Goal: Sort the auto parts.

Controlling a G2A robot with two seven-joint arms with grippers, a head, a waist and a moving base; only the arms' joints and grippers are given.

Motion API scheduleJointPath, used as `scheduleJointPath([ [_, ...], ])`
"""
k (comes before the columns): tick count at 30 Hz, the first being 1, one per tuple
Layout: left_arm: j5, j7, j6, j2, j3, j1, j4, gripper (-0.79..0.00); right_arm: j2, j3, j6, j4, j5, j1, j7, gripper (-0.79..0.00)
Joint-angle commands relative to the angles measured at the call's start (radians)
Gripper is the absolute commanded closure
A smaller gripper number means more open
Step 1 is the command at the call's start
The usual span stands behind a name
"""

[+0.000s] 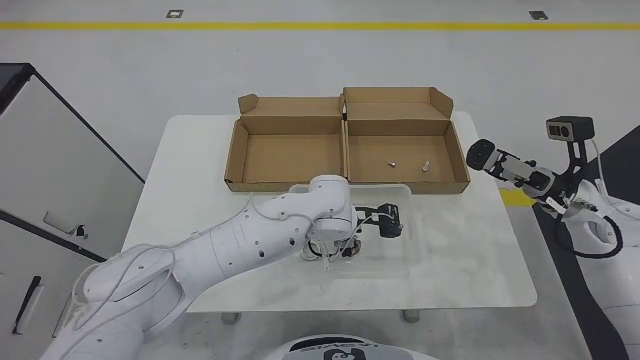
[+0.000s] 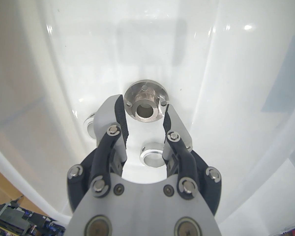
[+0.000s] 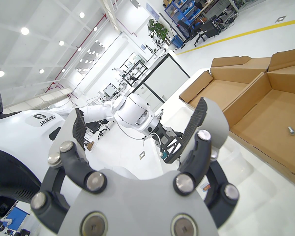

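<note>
One white table [image 1: 480,260] carries two open cardboard boxes [image 1: 285,156] side by side and, before them, a clear bin [image 1: 395,260]. Off its right edge the right gripper [image 3: 140,108] hangs spread wide. Inside the bin the left gripper [image 2: 143,102] stands part open around a flanged hub [image 2: 145,92], beside two collars [image 2: 152,154].

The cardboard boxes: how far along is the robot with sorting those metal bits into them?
Done: two small parts lie in the right cardboard box; the left box holds nothing visible. In hand: the left gripper is down in the clear bin at a flanged hub; whether it grips, I cannot tell. Left: that hub and two silver collars beside it. The right gripper hangs open, holding nothing.
</note>
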Motion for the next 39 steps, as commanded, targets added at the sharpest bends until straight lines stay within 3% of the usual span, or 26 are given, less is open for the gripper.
scheduleJointPath([
  [1,0.002,0.001,0.0,-0.002,-0.001,0.0,0.005,-0.345,0.0,0.0,0.0,0.0,0.0,0.0,0.0,-0.785],
  [16,0.009,0.006,-0.007,-0.014,-0.008,0.013,0.028,-0.336,0.0,0.0,0.0,0.0,0.0,0.0,0.0,-0.785],
  [23,0.016,0.009,-0.009,-0.019,-0.012,0.02,0.034,-0.283,0.0,0.0,0.0,0.0,0.0,0.0,0.0,-0.785],
  [39,0.027,0.009,-0.017,-0.027,-0.021,0.029,0.043,-0.339,0.0,0.0,0.0,0.0,0.0,0.0,0.0,-0.785],
])
